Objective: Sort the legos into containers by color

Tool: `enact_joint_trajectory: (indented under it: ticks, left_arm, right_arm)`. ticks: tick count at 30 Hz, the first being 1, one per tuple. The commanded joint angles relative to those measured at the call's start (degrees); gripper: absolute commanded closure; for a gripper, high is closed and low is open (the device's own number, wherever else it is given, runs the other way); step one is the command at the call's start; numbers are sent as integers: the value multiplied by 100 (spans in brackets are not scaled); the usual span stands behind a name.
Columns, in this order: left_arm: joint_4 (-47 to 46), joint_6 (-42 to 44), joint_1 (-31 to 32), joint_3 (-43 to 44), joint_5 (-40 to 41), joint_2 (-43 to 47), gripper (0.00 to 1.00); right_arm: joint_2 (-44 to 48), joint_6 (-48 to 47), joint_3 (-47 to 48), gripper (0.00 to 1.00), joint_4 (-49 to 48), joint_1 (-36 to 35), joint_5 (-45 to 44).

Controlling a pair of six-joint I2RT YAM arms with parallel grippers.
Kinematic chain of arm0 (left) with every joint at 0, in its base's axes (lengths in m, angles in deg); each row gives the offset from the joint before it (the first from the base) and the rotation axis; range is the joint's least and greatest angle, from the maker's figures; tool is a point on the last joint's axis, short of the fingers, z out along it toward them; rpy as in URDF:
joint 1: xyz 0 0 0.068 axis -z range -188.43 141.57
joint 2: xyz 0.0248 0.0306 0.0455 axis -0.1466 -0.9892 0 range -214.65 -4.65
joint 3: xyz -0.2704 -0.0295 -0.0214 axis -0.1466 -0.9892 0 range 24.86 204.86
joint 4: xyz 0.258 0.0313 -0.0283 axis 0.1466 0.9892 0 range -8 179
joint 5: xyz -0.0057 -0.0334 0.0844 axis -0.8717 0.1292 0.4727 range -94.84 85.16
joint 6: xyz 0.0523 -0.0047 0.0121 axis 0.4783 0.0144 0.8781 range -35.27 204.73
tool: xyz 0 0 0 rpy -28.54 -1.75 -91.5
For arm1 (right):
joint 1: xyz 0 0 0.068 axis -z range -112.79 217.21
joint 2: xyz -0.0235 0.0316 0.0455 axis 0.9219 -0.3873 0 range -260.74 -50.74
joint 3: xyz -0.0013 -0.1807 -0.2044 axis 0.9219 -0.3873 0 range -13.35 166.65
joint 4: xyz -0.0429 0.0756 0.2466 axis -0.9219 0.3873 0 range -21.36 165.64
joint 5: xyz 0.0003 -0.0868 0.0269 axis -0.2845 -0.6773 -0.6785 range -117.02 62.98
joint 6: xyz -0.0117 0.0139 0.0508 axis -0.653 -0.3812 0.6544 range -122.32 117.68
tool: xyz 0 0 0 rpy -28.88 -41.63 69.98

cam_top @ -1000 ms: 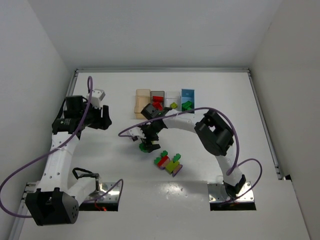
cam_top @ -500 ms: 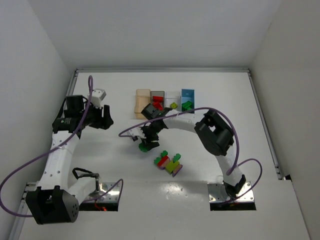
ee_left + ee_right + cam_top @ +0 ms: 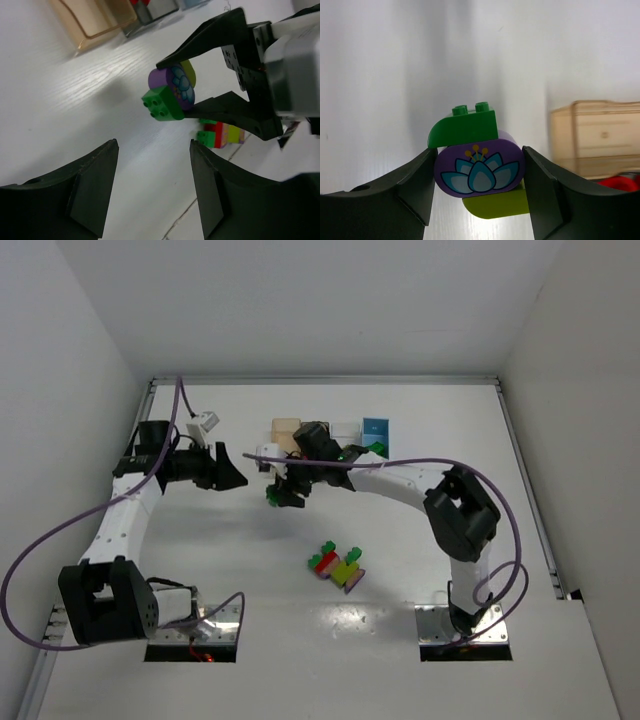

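Held cluster (image 3: 479, 167): three legos joined together, a green brick (image 3: 465, 131) with two studs showing, a rounded purple piece (image 3: 479, 172) printed with a lotus flower, and a lime-yellow piece (image 3: 497, 205) on the far side from the green.
Where it is: lifted off the table (image 3: 250, 560), just in front of the near ends of the bins, closest to the tan bin (image 3: 285, 430).
Right gripper (image 3: 284, 490): clamped on the held cluster, one black finger (image 3: 412, 185) against each rounded end of the purple piece. The green and lime-yellow parts stick out beyond the fingers.
Left gripper (image 3: 152, 150): jaws apart with nothing between them, pointed at the held cluster from the left and not touching it.
Loose cluster (image 3: 337, 566): red, green, lime-yellow and purple legos stuck together, lying on the table nearer the arm bases, well apart from both grippers.
Bins: four in a row at the far side of the table. They are the tan bin, then the grey bin (image 3: 159, 10), largely hidden under the right arm from above, then the clear bin (image 3: 347, 428) and the light blue bin (image 3: 375, 426).
Contents: red bricks (image 3: 141, 2) show in the grey bin and a dark green lego (image 3: 377, 448) lies at the near end of the light blue bin. The tan bin looks empty.
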Motion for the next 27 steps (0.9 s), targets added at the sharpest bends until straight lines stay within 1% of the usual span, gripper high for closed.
enact_joint_trajectory:
  ticks: [1, 3, 6, 9, 22, 27]
  left_arm:
    - [-806, -587, -93, 57, -870, -50, 35]
    - [-1113, -851, -93, 57, -1088, -156, 35]
    - [-1464, -1220, -41, 57, -1327, -402, 35]
    - [-1658, -1405, -40, 57, -1327, -587, 35]
    - [-1774, -1467, 232, 163, -1442, -992, 37]
    - [-1774, -1520, 232, 163, -1425, -1053, 37]
  right_arm:
    - [497, 1131, 307, 99, -851, 23, -288]
    - [498, 1378, 359, 99, -852, 23, -288]
    - [559, 1440, 359, 99, -904, 23, -375]
    - [559, 1493, 359, 99, -957, 23, -376]
    - [559, 1493, 588, 99, -1063, -30, -508]
    - [454, 1431, 702, 99, -1063, -30, -561]
